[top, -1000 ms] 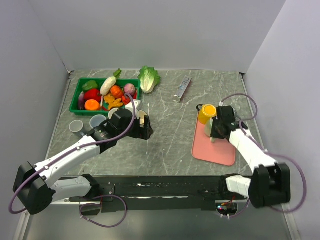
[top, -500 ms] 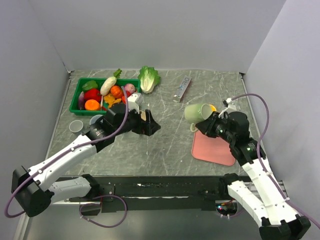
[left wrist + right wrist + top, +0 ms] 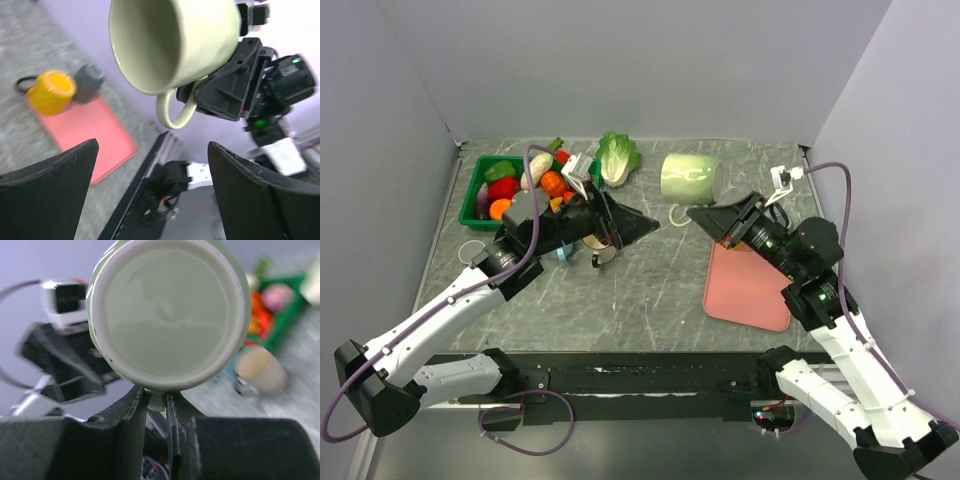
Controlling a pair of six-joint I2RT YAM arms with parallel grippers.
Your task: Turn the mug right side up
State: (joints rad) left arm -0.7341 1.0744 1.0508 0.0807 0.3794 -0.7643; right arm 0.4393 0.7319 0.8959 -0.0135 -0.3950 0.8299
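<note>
Half done, at a guess. Carries the pale green mug in the air on its side, well above the table, mouth turned toward the left arm and base toward the right wrist camera. Pinches its handle from below with the right gripper, fingers pressed narrow on the loop. Has lifted it within the last second from low at the pink mat up and toward the middle of the table. Meets it with the left gripper, risen off the table and swung round to face it, jaws spread wide and holding nothing; frames the mug between them without touching. Leaves a yellow cup and a dark grey object just beside each other at one end of the mat. Stays well apart from the green bin of toy vegetables and the lettuce. Wants a further quarter turn to bring the mouth up, then a set-down; handover or regrip, cannot tell which.
</note>
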